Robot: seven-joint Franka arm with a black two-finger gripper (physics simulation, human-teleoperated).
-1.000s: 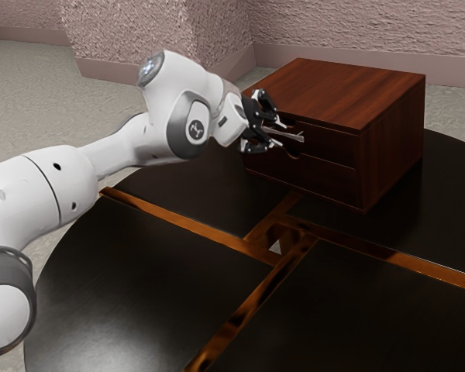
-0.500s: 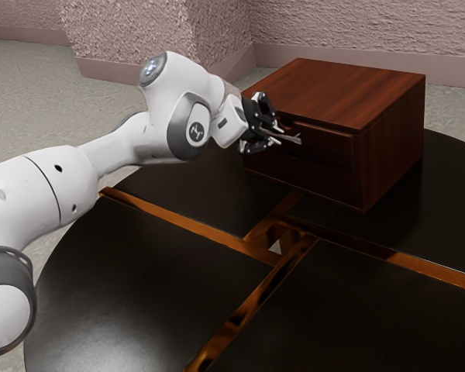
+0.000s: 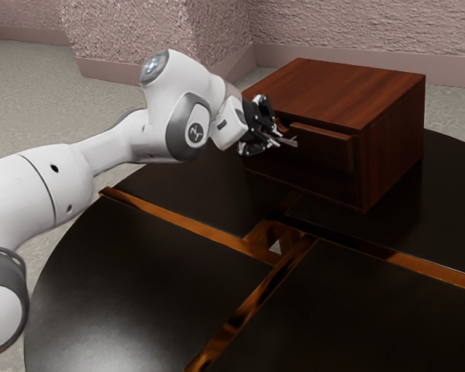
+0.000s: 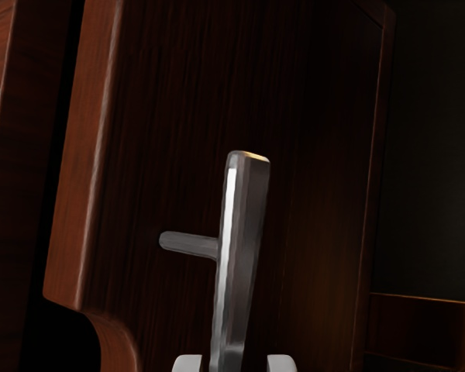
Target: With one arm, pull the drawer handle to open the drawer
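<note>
A dark wooden cabinet (image 3: pixel 349 93) with two drawers stands on the round table (image 3: pixel 139 294). Its upper drawer (image 3: pixel 325 147) sticks out a little from the cabinet face. My black gripper (image 3: pixel 273 133) is at that drawer's metal bar handle (image 3: pixel 287 140), shut on it from both sides. In the wrist view the handle (image 4: pixel 240 256) runs upright just ahead of my hand, joined by a short post to the drawer front (image 4: pixel 178 155). My pale fingertips (image 4: pixel 187 363) sit on either side of the bar. A dark gap shows beside the drawer front.
The lower drawer (image 3: pixel 310 180) is flush with the cabinet. Copper-coloured strips (image 3: pixel 271 232) cross the black tabletop. A textured pink wall (image 3: pixel 139 31) and grey floor lie behind the arm. Open tabletop stretches toward the near edge.
My gripper has drawn back toward the exterior view's left with the handle in it. The upper drawer has slid out of the cabinet by a small amount.
</note>
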